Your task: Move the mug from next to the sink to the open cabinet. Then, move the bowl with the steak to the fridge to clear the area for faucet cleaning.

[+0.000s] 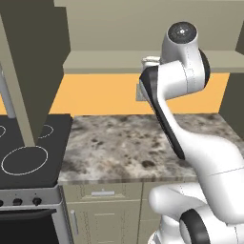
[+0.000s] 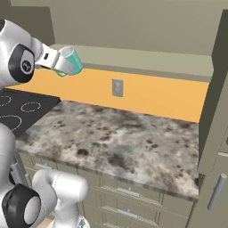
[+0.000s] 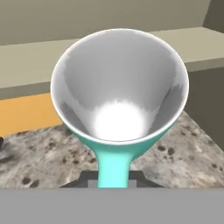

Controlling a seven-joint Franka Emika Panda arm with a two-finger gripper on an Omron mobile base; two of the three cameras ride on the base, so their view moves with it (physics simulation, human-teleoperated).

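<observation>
Pincer [image 2: 62,67] clamped on the mug [image 2: 71,61], mug tipped sideways near the open cabinet shelf [image 2: 147,58], speckled table [image 2: 111,138] at 6 o'clock below

Glossy white arm [image 1: 200,157] of rounded, bulbous segments, black bands at joints, dark round end caps (tiny pale markings at centre), pale grey wrist block.

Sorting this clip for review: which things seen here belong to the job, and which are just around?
Part of the job:
- mug, raised above the counter, handle clamped in the pincer
- open cabinet shelf, just beyond the mug

Just around:
- stone counter
- stove
- wall socket
- drawers with handles
</observation>
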